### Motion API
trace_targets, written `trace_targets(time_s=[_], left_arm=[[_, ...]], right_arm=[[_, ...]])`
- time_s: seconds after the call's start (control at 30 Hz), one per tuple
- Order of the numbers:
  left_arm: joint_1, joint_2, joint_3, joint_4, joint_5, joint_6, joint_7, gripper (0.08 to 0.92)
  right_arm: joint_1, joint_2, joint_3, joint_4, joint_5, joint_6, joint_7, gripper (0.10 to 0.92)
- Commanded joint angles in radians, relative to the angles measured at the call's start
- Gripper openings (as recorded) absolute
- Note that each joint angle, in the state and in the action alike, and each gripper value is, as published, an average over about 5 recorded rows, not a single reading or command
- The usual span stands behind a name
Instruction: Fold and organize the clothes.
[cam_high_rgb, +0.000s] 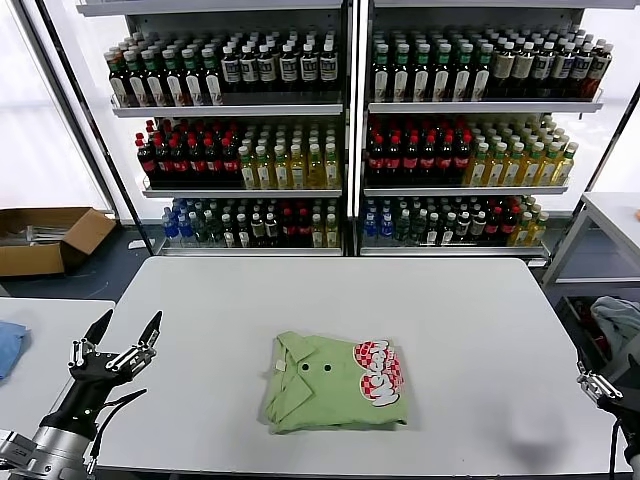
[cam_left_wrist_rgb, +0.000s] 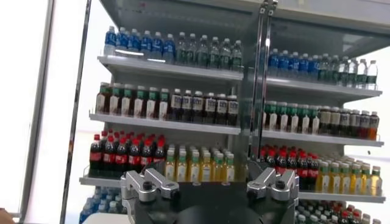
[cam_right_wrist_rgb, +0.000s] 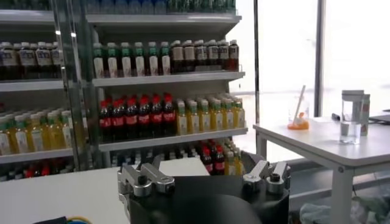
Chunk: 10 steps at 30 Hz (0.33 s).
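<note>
While the green polo shirt (cam_high_rgb: 334, 382) lay folded into a neat rectangle near the front middle of the white table (cam_high_rgb: 250, 300), both arms sat back at the table's near corners. Its collar and two dark buttons faced up on the left half, and a red-and-white checkered logo with white lettering covered the right half; the letters ran sideways and could not be read with any certainty. The fold's front edge lay close to the table's near edge, with bare tabletop all around it, widest toward the far side and on both flanks.

The left gripper (cam_high_rgb: 125, 333) hung over the table's front left corner, well apart from the shirt, its two dark fingers spread wide and holding nothing. The right gripper (cam_high_rgb: 598, 384) showed only partly at the front right edge of the head view, also well away from the shirt; its fingers were spread.

Behind the table stood shelves (cam_high_rgb: 345, 105) stocked with rows of bottles: dark drinks on top, red-capped and yellow ones in the middle, blue-capped ones lowest. Their labels were too small to read. A cardboard box (cam_high_rgb: 45, 238) sat on the floor to the left, a blue cloth (cam_high_rgb: 9, 345) lay on a side table at the left edge, and a grey-blue cloth (cam_high_rgb: 618, 325) lay low at the right.
</note>
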Motion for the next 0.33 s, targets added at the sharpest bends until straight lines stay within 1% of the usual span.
trace_targets(time_s=[0.03,0.33], left_arm=[[0.006,-0.003,-0.026,0.002,-0.005,-0.007,0.018,0.823],[0.005,-0.005,-0.024,-0.001,-0.003,-0.008,0.020,0.823]], right_arm=[[0.006,0.006,0.022,-0.015,0.011,-0.002,-0.001,0.823],[0.004,0.009,0.018,-0.005,0.011,-0.001,-0.004,0.823]])
